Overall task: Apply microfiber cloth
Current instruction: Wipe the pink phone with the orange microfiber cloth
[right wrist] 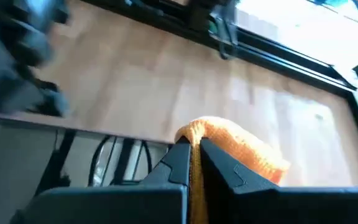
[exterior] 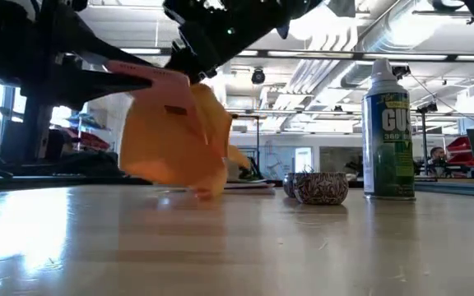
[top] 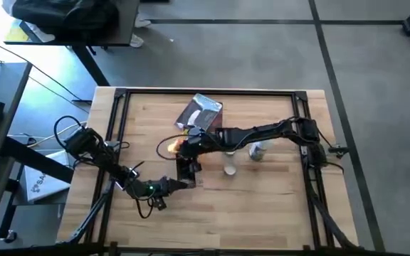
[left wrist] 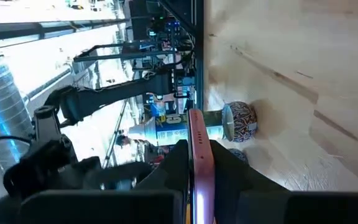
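Observation:
The microfiber cloth point(exterior: 179, 140) is orange-yellow and hangs bunched under my right gripper point(top: 189, 144), which is shut on it near the table's middle. My left gripper point(top: 179, 183) comes from the left and is shut on a flat dark device with a pink edge point(exterior: 142, 76), held above the table right next to the cloth. The cloth drapes against the device's end. Its lower tip point(exterior: 206, 191) reaches down to about the tabletop; whether it touches is unclear. My left gripper pinches the flat device between its two fingers, one on each broad face, with the pink edge point(left wrist: 198, 140) sticking out past the fingertips. The device is lifted clear of the table. My right gripper pinches a bunched fold of the cloth point(right wrist: 197, 134) between its two fingers, coming from above. The rest of the cloth point(right wrist: 247, 152) bulges out past the fingertips and hangs slack below.
A grey-blue and white packet point(top: 201, 112) lies toward the far edge. A spray can point(exterior: 388, 131) stands right of the middle, with a small patterned tin point(exterior: 319, 187) beside it. A dark frame point(top: 119, 96) runs around the tabletop.

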